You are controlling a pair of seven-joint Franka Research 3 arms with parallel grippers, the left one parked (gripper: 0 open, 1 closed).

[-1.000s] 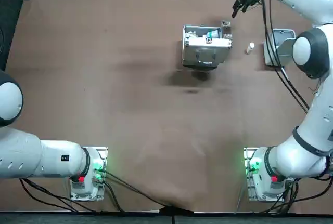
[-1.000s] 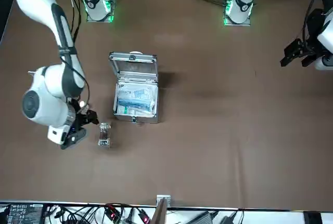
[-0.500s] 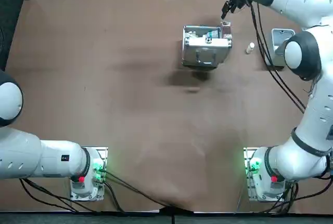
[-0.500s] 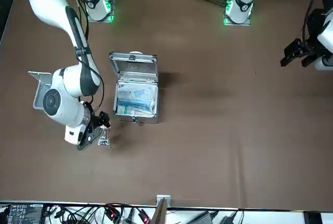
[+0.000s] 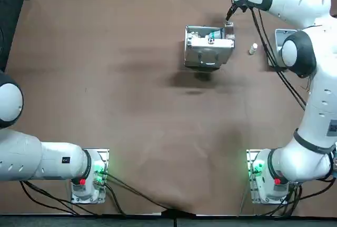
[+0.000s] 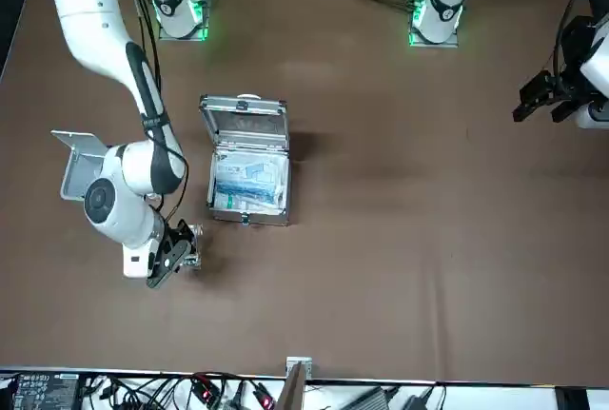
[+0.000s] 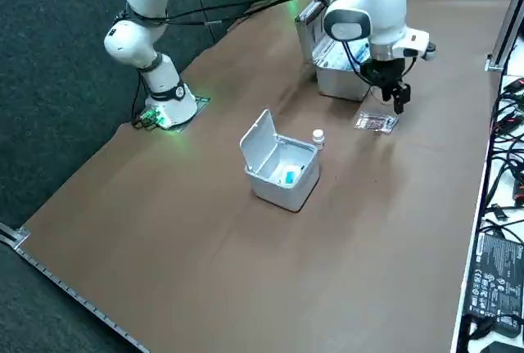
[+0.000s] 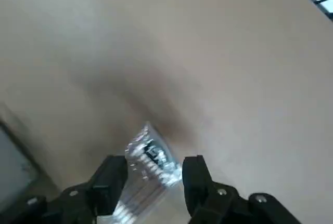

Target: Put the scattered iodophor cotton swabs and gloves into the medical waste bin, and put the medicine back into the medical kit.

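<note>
swab packet (image 8: 151, 162) lies flat on the tabletop (image 5: 131, 121), just beside the open medical kit (image 7: 336, 70), not yet lifted. right tool (image 8: 152, 171) hangs low over it, fingers spread, one either side of the packet, gripping nothing. waste bin (image 7: 282, 165) stands with lid up, well apart from the packet; something pale blue inside, cannot tell what. no gloves seen loose on the tabletop. small white medicine bottle (image 7: 318, 137) stands just beside the bin, outside the kit.

judged: swabs and medicine both left to do.

room: kit wall close on one side of the packet, far tabletop edge and cables (image 7: 499, 165) near on the other. the way to the bin passes the bottle. wide bare tabletop toward the arm bases.
</note>
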